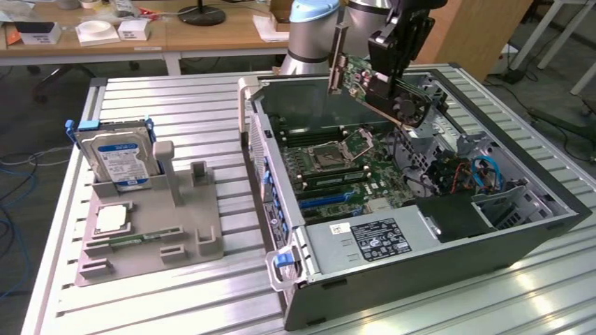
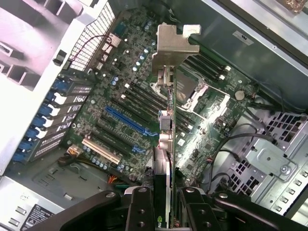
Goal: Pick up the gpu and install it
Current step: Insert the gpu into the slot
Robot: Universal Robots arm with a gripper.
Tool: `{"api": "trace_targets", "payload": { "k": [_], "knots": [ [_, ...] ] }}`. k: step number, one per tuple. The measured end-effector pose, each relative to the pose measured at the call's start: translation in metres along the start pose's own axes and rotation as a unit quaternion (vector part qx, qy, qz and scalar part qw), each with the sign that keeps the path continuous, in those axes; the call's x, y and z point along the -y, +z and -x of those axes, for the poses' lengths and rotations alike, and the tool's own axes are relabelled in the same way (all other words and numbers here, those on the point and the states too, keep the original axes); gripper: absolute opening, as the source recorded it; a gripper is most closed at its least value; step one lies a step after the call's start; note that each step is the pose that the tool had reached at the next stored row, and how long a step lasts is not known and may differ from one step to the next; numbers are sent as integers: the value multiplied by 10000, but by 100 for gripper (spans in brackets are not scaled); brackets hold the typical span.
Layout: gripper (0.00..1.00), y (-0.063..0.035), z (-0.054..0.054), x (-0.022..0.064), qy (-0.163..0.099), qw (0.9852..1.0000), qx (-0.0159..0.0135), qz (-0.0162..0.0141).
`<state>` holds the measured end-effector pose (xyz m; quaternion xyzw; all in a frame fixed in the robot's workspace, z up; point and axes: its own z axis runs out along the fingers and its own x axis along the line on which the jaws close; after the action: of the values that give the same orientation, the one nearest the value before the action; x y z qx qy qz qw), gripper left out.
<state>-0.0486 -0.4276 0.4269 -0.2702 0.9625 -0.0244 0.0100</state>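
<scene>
The gpu [image 1: 377, 87] hangs tilted in the air over the open computer case [image 1: 521, 241], its green board and silver bracket strip [image 1: 336, 59] facing the exterior view's left. My gripper [image 1: 396, 42] is shut on the card's upper edge. In the wrist view the gpu [image 2: 166, 144] appears edge-on, with its bracket [image 2: 174, 45] at the far end and my black fingers [image 2: 140, 209] clamped on either side of it. Below the card lies the motherboard [image 2: 120, 86] with its blue slot [image 2: 126, 120]; the card is clear of the board.
A grey parts holder [image 1: 186, 230] on the slatted table at the exterior view's left carries a hard drive [image 1: 116, 157], a square silver chip [image 1: 112, 218] and a memory stick [image 1: 128, 241]. Inside the case are the power supply [image 1: 373, 237], a drive cage [image 1: 507, 202] and cables [image 1: 484, 174].
</scene>
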Motion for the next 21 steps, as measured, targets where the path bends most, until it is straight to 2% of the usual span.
{"api": "trace_targets", "payload": {
  "k": [10,21],
  "knots": [
    [26,0,0,1,-275,9996,14,2],
    [26,0,-1,2,-573,9984,30,4]
  ]
}}
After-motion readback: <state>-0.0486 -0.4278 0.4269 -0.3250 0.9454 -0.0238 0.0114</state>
